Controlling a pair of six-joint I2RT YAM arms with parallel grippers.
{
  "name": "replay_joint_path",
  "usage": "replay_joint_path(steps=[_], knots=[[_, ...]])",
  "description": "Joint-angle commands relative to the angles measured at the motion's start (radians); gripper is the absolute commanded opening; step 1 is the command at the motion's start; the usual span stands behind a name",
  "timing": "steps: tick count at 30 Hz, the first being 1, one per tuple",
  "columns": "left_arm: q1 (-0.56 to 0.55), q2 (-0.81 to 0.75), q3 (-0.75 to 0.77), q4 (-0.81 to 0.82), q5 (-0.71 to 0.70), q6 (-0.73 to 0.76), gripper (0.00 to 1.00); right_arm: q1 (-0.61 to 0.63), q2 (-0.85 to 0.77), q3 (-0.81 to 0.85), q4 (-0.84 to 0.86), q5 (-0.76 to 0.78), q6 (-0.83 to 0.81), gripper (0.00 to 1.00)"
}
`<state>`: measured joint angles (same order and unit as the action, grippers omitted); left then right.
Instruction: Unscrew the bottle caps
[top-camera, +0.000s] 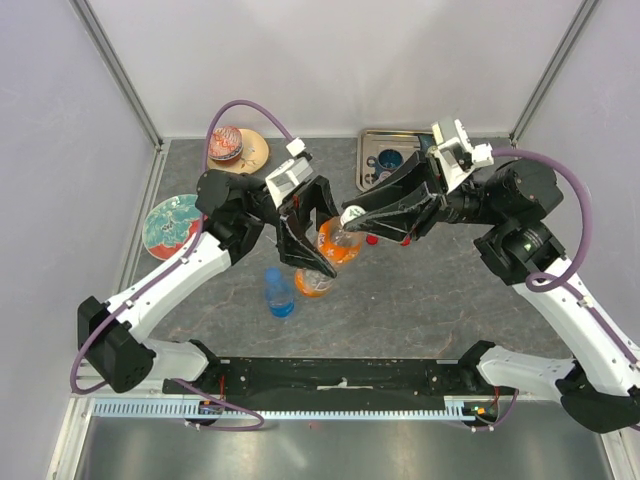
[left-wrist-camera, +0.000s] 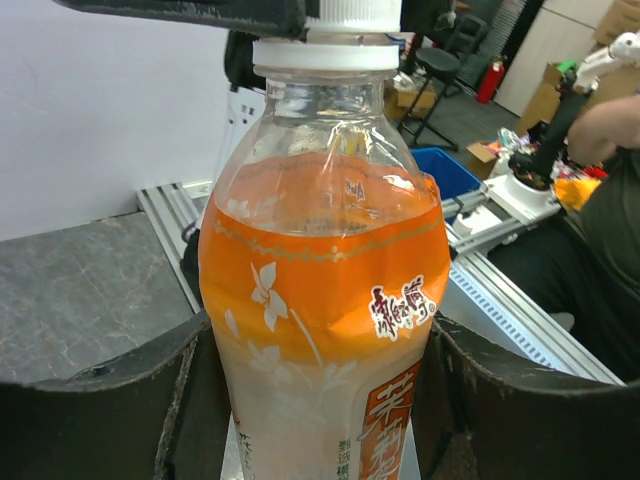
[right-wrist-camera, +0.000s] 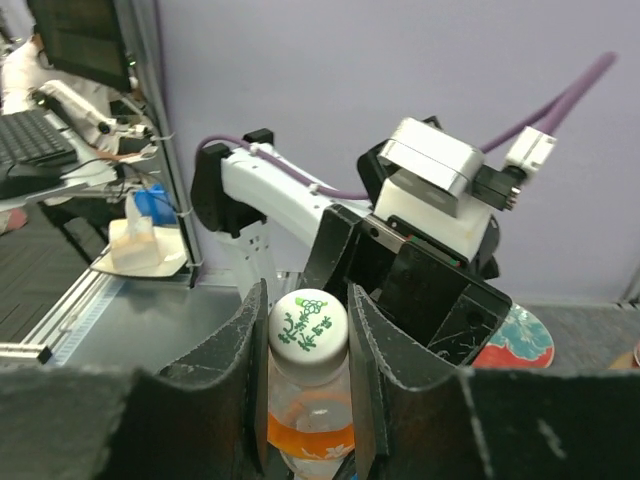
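Observation:
The bottle with an orange label (top-camera: 322, 262) is held between the two arms at the middle of the table. My left gripper (top-camera: 312, 240) is shut on its body; in the left wrist view the bottle (left-wrist-camera: 320, 300) fills the gap between the dark fingers (left-wrist-camera: 90, 410). Its white cap (top-camera: 352, 215), printed green on top, sits on the neck. My right gripper (top-camera: 356, 216) is shut on that cap, which shows between the fingers in the right wrist view (right-wrist-camera: 307, 323). A blue-tinted bottle (top-camera: 280, 294) stands alone nearer the front. The red-labelled bottles are out of view.
A metal tray (top-camera: 372, 150) with a blue cup (top-camera: 389, 159) stands at the back. A patterned plate (top-camera: 171, 225) lies at the left and a wooden board with a ball (top-camera: 226, 143) at the back left. A small red thing (top-camera: 372, 239) lies under the right gripper.

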<state>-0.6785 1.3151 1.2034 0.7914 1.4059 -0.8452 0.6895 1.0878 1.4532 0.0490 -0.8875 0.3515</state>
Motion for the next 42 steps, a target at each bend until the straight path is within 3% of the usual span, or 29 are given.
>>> replay_joint_path(steps=[1, 5, 9, 13, 15, 17, 19, 20, 21, 22, 23, 24, 25, 28, 32, 38, 42], knots=[[0.002, 0.01, 0.027, 0.207, 0.014, -0.192, 0.45, 0.018, 0.026, -0.047, 0.006, -0.258, 0.043, 0.0], [0.004, 0.013, 0.024, 0.21, 0.022, -0.192, 0.46, 0.019, 0.032, -0.065, 0.069, -0.318, 0.113, 0.0], [0.003, 0.018, 0.024, 0.215, 0.024, -0.195, 0.46, 0.021, 0.043, -0.123, 0.288, -0.398, 0.271, 0.0], [0.007, 0.015, 0.022, 0.204, 0.03, -0.184, 0.47, 0.021, 0.044, -0.117, 0.262, -0.367, 0.251, 0.0], [0.011, 0.009, 0.022, 0.149, 0.022, -0.146, 0.47, 0.018, 0.041, -0.081, 0.179, -0.303, 0.212, 0.2], [0.02, -0.002, 0.022, 0.08, 0.013, -0.064, 0.47, 0.01, 0.031, -0.059, 0.138, -0.233, 0.173, 0.46], [0.03, -0.026, 0.027, -0.091, -0.018, 0.03, 0.48, -0.005, 0.017, -0.011, 0.06, -0.084, 0.138, 0.6], [0.03, -0.037, 0.033, -0.159, -0.033, 0.154, 0.48, -0.011, 0.011, 0.002, 0.031, -0.005, 0.123, 0.7], [0.03, -0.049, 0.041, -0.325, -0.079, 0.225, 0.5, -0.018, 0.006, 0.039, -0.036, 0.065, 0.098, 0.73], [0.03, -0.071, 0.045, -0.39, -0.106, 0.291, 0.52, -0.018, -0.009, 0.048, -0.047, 0.207, 0.084, 0.77], [0.03, -0.082, 0.056, -0.461, -0.131, 0.408, 0.53, -0.018, -0.018, 0.055, -0.052, 0.269, 0.073, 0.89], [0.03, -0.088, 0.064, -0.524, -0.189, 0.467, 0.53, -0.019, -0.026, 0.071, -0.081, 0.313, 0.072, 0.93], [0.03, -0.094, 0.077, -0.625, -0.221, 0.513, 0.53, -0.019, -0.028, 0.085, -0.089, 0.4, 0.075, 0.95], [0.03, -0.093, 0.096, -0.714, -0.341, 0.603, 0.53, -0.018, -0.011, 0.153, -0.152, 0.533, 0.087, 0.96], [0.008, -0.12, 0.078, -0.758, -0.565, 0.685, 0.52, -0.018, -0.002, 0.176, -0.253, 0.744, 0.11, 0.9], [-0.067, -0.191, -0.028, -0.709, -1.173, 0.752, 0.54, -0.018, 0.008, 0.133, -0.357, 0.99, 0.152, 0.89], [-0.146, -0.191, -0.053, -0.709, -1.421, 0.801, 0.54, -0.019, 0.011, 0.122, -0.363, 1.058, 0.161, 0.87]])
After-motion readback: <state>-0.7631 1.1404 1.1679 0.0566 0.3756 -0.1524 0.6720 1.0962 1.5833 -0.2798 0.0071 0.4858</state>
